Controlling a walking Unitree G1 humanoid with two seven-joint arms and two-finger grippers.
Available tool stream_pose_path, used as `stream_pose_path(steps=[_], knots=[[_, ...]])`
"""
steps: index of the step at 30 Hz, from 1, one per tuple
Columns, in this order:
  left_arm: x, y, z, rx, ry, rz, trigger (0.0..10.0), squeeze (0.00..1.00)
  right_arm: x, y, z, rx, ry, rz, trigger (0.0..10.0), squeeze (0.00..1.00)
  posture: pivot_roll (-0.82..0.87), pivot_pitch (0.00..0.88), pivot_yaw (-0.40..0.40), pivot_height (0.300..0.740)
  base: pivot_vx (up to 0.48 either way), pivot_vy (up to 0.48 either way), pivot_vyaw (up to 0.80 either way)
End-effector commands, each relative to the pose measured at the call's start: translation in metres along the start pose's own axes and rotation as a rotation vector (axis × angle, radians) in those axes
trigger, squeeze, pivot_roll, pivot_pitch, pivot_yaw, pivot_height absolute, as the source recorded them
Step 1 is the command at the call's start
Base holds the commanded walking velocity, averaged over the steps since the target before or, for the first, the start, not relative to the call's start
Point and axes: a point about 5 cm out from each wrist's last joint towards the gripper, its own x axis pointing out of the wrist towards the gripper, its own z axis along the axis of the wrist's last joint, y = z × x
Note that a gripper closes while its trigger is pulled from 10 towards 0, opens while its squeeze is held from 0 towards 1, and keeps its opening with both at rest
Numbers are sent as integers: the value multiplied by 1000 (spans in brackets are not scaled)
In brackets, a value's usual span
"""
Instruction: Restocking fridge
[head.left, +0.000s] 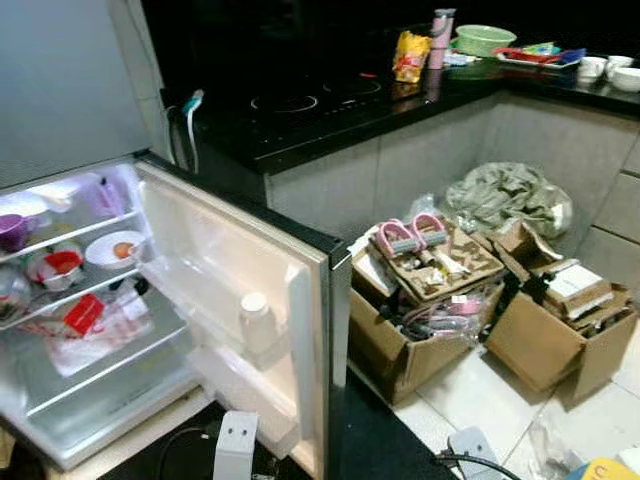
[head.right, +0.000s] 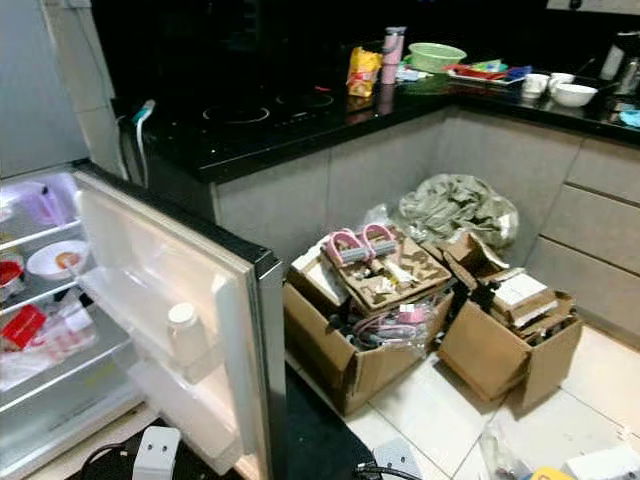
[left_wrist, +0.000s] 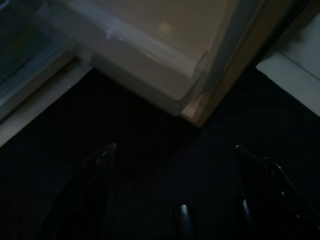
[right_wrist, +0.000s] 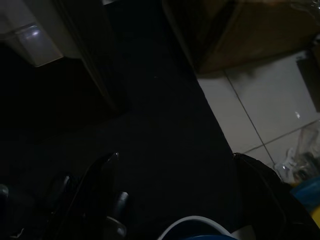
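The fridge (head.left: 60, 90) stands at the left with its door (head.left: 235, 280) swung wide open. A white bottle (head.left: 255, 318) sits in the door's rack. The lit shelves hold a purple cup (head.left: 14, 231), a white bowl with food (head.left: 116, 249), a red-lidded dish (head.left: 58, 266) and a red packet on clear bags (head.left: 84, 314). On the black counter stand a yellow snack bag (head.left: 410, 56) and a pink tumbler (head.left: 441, 36). My left gripper (left_wrist: 175, 147) hangs open over the dark mat by the door's lower corner (left_wrist: 192, 107). My right gripper (right_wrist: 175, 156) hangs open, empty, over the mat.
Open cardboard boxes (head.left: 425, 310) full of clutter and a grey bundle (head.left: 510, 200) crowd the tiled floor at the right. A green bowl (head.left: 484, 38) and white cups (head.left: 610, 70) stand on the counter. The white block with a cable (head.left: 235, 445) below the door is part of my left arm.
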Motion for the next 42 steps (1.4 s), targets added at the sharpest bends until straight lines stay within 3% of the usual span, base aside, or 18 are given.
stream_pose_path(steps=[1, 12, 19, 23, 36, 42], knots=[[-2, 4, -6, -13, 18, 15, 10000, 0, 0, 0, -1, 15, -6, 3, 10000, 0, -62, 116, -2, 740, 0, 0, 0], [-3, 5, -10, -52, 45, 15, 10000, 0, 0, 2, 0, 18, -10, 10, 10000, 0, -59, 118, 0, 740, 0, 131, 0], [-3, 6, -8, -22, 41, 8, 10000, 0, 0, 3, 0, 22, -10, 12, 10000, 0, -57, 115, 4, 740, 0, 480, 0], [-2, 2, -5, 46, 22, -25, 10000, 0, 0, 2, -1, 33, -11, 9, 10000, 0, -54, 108, 8, 740, 0, 0, 0], [-1, 0, -3, 72, 20, -40, 10000, 0, -2, -2, -5, 42, -3, -9, 10000, 0, -56, 100, 15, 740, 0, 0, 0], [-1, 1, -4, 76, 26, -31, 10000, 0, -3, -17, -3, 86, 5, -87, 10000, 0, -54, 102, 17, 740, 0, 0, 0]])
